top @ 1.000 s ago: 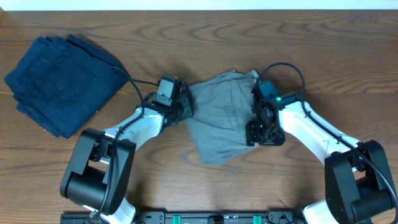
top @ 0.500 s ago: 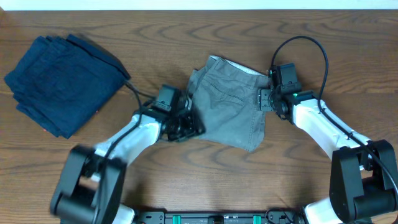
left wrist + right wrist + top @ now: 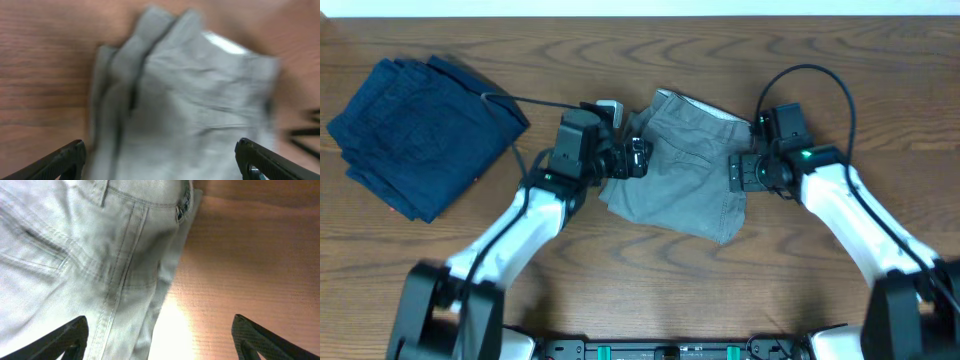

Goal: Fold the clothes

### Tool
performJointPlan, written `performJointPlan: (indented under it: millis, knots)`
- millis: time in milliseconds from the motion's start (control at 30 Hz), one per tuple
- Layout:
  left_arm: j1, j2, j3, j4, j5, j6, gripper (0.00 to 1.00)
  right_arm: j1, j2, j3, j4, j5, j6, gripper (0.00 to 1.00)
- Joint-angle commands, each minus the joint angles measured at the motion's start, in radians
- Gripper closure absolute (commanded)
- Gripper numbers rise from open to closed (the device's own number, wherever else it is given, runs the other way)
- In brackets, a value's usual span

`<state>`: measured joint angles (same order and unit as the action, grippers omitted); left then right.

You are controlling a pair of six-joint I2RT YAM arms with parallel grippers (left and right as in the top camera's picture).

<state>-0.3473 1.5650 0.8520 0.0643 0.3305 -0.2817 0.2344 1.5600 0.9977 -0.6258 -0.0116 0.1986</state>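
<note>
What worries me most is the grey trousers (image 3: pixel 680 175) coming undone. They lie mid-table as a loose, slightly crooked bundle. The waistband is toward the top of the frame, and one corner pokes out at the lower right. The layers on the bundle's left edge look unevenly stacked in the left wrist view, though that picture is blurred. If a tool closes on only the top layer, or brushes an edge in passing, I'd expect the stack to slide or peel open on the smooth table (image 3: pixel 880 80). The protruding corner could also be caught and dragged.

The left tool (image 3: pixel 632 158) is well above the upper left edge of the bundle, not touching it. Its arm reaches up from the lower left of the frame. In its own camera the fingers (image 3: pixel 65 157) stand wide apart with nothing gripped and the cloth lying below them.

The right tool (image 3: pixel 738 172) is at the bundle's right edge, its arm angling in from the lower right. Its jaws are also spread wide and empty, straddling the boundary between fabric and bare wood.

The navy garment (image 3: pixel 415 130) lies folded in the upper left, well apart.
</note>
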Motion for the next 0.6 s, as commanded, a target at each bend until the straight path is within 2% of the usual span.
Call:
performJointPlan:
  millis: [0, 167, 467, 500, 567]
  knots:
    - [0.029, 0.111, 0.081, 0.002, -0.033, 0.114, 0.04, 0.000, -0.101, 0.016, -0.047, -0.013, 0.033, 0.07]
    - [0.026, 0.251, 0.175, 0.008, -0.029, 0.193, 0.04, 0.000, -0.224, 0.016, -0.165, -0.016, 0.032, 0.04]
    - [-0.009, 0.400, 0.202, 0.003, 0.105, 0.191, 0.04, 0.000, -0.286, 0.016, -0.212, -0.022, 0.034, 0.03]
    - [-0.017, 0.410, 0.202, 0.000, 0.117, 0.191, 0.08, 0.000, -0.285, 0.016, -0.212, -0.023, 0.034, 0.03]
    - [-0.029, 0.423, 0.202, -0.002, 0.139, 0.192, 0.30, 0.000, -0.286, 0.016, -0.212, -0.023, 0.033, 0.03]
